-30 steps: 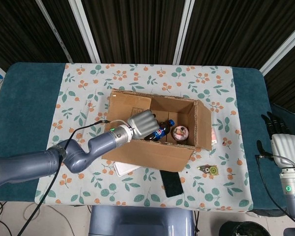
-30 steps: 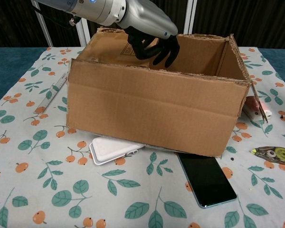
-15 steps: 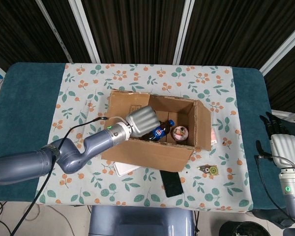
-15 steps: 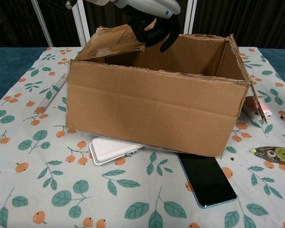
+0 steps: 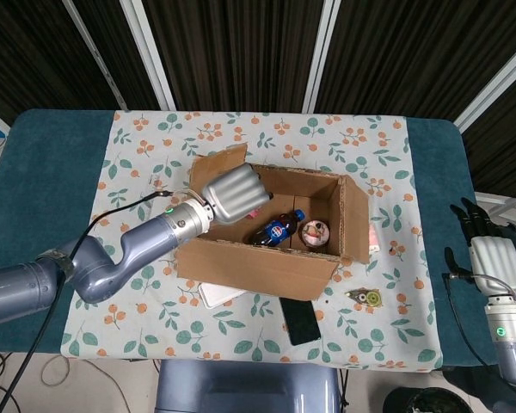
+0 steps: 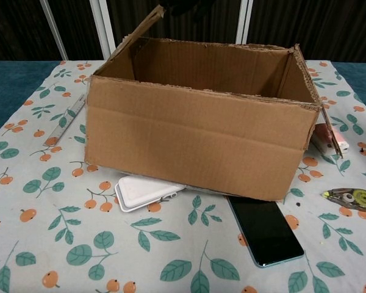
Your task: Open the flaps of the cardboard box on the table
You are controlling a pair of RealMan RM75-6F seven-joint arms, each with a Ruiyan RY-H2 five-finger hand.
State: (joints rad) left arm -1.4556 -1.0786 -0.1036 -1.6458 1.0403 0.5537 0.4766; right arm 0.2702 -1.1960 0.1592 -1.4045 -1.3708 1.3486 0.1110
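The cardboard box [image 5: 267, 258] [image 6: 201, 122] stands in the middle of the flowered cloth with its top uncovered. Its left flap [image 5: 221, 163] [image 6: 136, 33] is lifted and slants up and inward. My left hand [image 5: 233, 193] is over the box's left end with its fingers curled at that flap's free edge; the chest view shows only dark fingertips [image 6: 186, 6] at the flap's tip. The right flap [image 5: 358, 215] [image 6: 314, 79] stands out to the side. My right hand [image 5: 487, 255] hangs off the table's right side, fingers apart, holding nothing.
A cola bottle [image 5: 275, 230] and a round cup [image 5: 314, 231] lie inside the box. A black phone [image 5: 301, 320] [image 6: 265, 231], a white case [image 6: 143, 192] and a tape dispenser [image 6: 351, 197] lie along the front. A ruler [image 6: 67, 119] lies on the left.
My left hand has risen out of the box and moved left, swinging the left flap from flat over the opening to raised. The right hand has barely moved.
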